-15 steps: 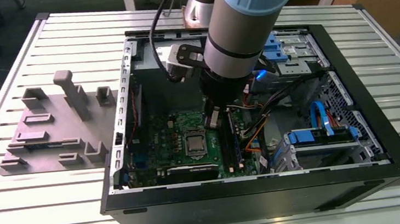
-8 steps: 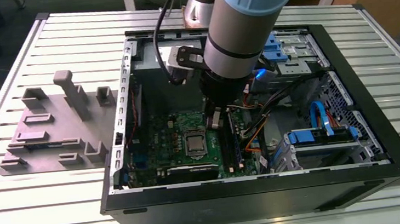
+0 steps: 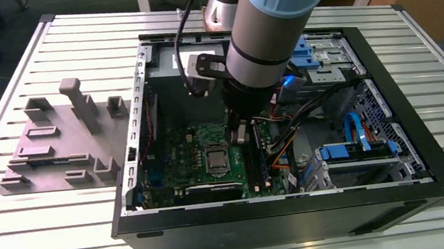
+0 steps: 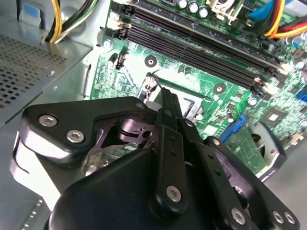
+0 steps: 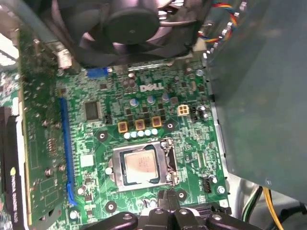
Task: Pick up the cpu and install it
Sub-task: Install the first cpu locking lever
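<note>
Firstly, exterior view: arm [image 3: 270, 28] reaching down into computer case [image 3: 296, 215], gripper [image 3: 240, 136] low over motherboard [image 3: 176, 159], cpu [image 3: 217, 160] lying flat on it just beside. Second wrist view: memory slots [image 4: 192, 43] ahead. First wrist view: fan [image 5: 124, 24] beyond cpu; pincer state cannot be told.
</note>
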`<state>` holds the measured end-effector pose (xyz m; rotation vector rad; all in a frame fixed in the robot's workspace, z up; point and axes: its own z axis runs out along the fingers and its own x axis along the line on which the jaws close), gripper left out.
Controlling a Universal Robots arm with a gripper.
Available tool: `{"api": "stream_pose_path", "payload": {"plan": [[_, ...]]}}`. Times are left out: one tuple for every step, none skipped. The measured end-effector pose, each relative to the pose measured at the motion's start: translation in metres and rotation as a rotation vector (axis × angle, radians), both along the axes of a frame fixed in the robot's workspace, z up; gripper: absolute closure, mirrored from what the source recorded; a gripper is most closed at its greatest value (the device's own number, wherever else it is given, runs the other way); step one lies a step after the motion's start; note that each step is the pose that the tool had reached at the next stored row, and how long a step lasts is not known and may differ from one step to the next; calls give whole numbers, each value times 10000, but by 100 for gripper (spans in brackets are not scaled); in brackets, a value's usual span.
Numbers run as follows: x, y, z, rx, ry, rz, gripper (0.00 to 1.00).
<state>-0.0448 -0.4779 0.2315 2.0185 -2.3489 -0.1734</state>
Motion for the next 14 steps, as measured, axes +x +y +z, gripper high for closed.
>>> {"api": "stream_pose_path", "payload": {"plan": [[0,-1,-2,0,-2,77,89],[-1,-2,-2,-1,-2,80,89],[-1,-2,-2,0,-2,83,89],[-1,-2,-2,-1,-2,86,89],[-1,-3,-2,-1,-3,100,89],[0,-4,-3,0,-3,139,89],[0,-7,-4,3,-4,201,89],[0,-8,-3,1,-4,277,89],[0,-10,-3,1,-3,360,89],[0,-11,-3,1,-3,431,89],[0,-13,-3,0,-3,472,89],[0,-13,-3,-1,-2,498,89],[1,-13,-4,-2,-2,514,89],[2,-13,-6,-1,-2,526,89]]}}
